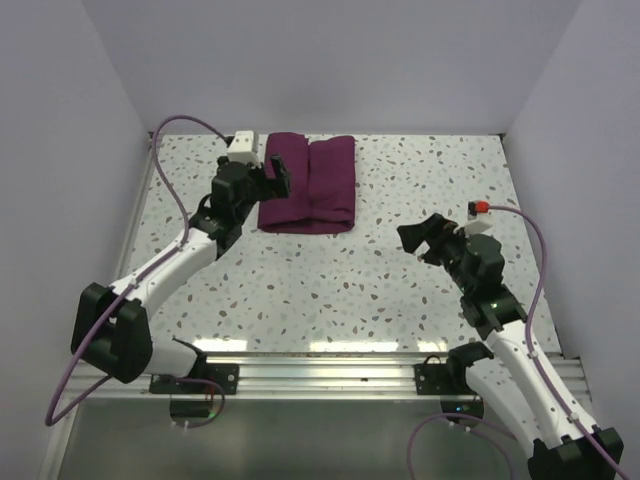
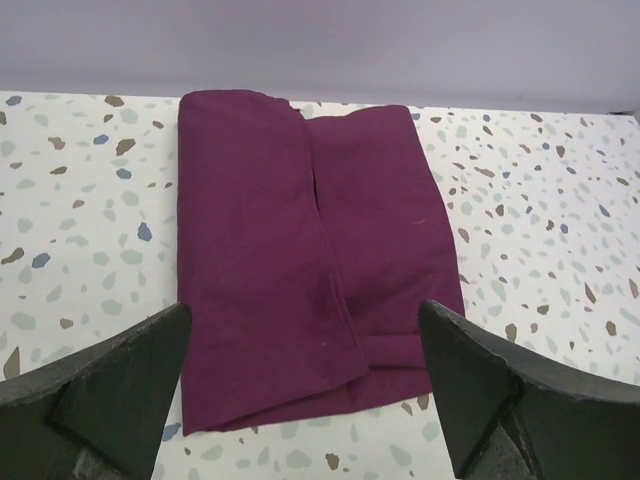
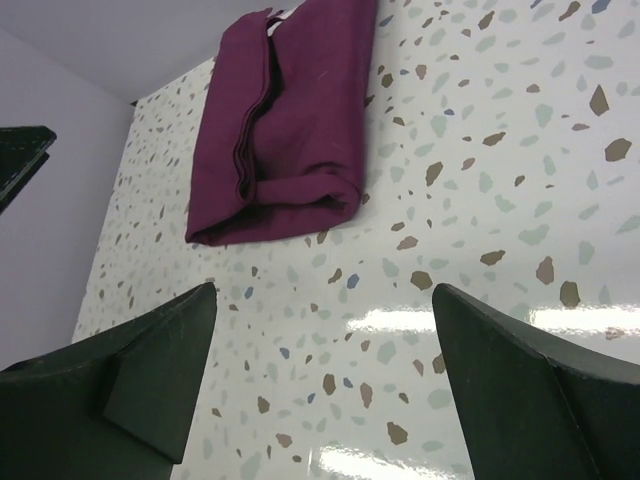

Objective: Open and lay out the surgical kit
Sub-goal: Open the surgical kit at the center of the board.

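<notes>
The top camera is looking down from high behind the near edge, taking in the whole table [image 1: 350, 290]. The left wrist camera is facing the far edge, close to the purple cloth bundle [image 2: 300, 260]. The right wrist camera is viewing it tilted, from farther off. All three are sharing that bundle.

Dark purple cloth wrap [image 1: 308, 184] on white, brown-and-blue speckled table [image 1: 330, 280].
</notes>
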You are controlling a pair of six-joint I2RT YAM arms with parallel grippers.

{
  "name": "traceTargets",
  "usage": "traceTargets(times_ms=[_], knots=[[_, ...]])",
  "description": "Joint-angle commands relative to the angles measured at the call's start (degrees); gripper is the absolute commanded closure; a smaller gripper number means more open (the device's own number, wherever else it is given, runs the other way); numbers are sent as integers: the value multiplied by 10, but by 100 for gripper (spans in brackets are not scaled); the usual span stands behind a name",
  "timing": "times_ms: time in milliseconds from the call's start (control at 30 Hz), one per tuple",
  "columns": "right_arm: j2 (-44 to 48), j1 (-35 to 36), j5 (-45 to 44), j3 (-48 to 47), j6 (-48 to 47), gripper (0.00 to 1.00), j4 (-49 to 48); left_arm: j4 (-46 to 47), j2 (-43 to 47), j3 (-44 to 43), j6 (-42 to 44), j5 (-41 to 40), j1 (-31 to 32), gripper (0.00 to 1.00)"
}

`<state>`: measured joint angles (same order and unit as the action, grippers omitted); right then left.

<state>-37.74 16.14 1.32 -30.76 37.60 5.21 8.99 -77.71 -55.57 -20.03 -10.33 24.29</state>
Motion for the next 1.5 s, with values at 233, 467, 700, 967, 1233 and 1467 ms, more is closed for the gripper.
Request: traceTargets(times_ms=[233,467,700,967,1233,1467], knots=[[-17,2,-15,-31,-21,8,45,-161,-199,-216,44,-279,137,3],[-13,2,-4,-29,-33,8,49,-191,-313,-238,23,-312,184,11],[-31,2,-7,-29,-32,8,46,-173,-339,-214,6,-332,187,13],[-49,1,-12,-27,-29,8,41,-175,-393,-246,18,-353,183,19],[-67,2,-12,-24,-26,9,35,-179,-399,-247,-2,-368,164,27],[-74,2,-12,-22,-24,9,30,-170,-359,-238,7,-384,157,31]])
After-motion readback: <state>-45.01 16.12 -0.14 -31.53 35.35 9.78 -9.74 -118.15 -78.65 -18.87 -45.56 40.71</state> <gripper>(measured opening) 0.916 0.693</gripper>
